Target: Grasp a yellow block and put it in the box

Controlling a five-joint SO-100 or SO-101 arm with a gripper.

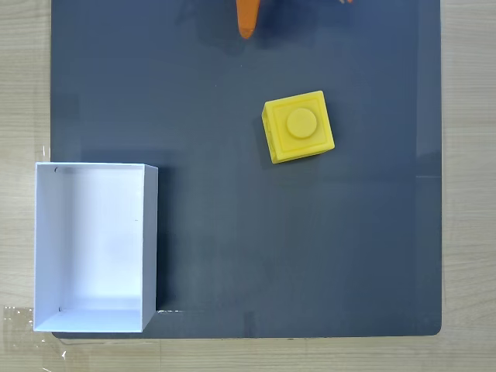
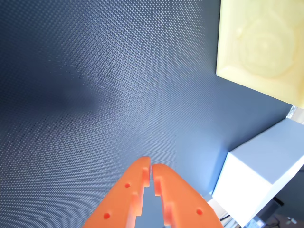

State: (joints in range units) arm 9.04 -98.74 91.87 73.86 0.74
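A light wood-grain desk (image 1: 469, 186) carries a dark grey mat (image 1: 310, 256) covering most of the fixed view. On the mat, the yellow block (image 1: 298, 126) sits stud-up, slightly rotated, at 1 o'clock from centre. The white box (image 1: 150, 232) sits at 8 o'clock, overlapping the mat's left edge, well apart from the block.

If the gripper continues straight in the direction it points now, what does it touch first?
Most likely the bare dark mat. In the wrist view the gripper, its fingers together, points at open mat. The yellow block lies off to the right of that line, and so does the box. Depth is unclear.
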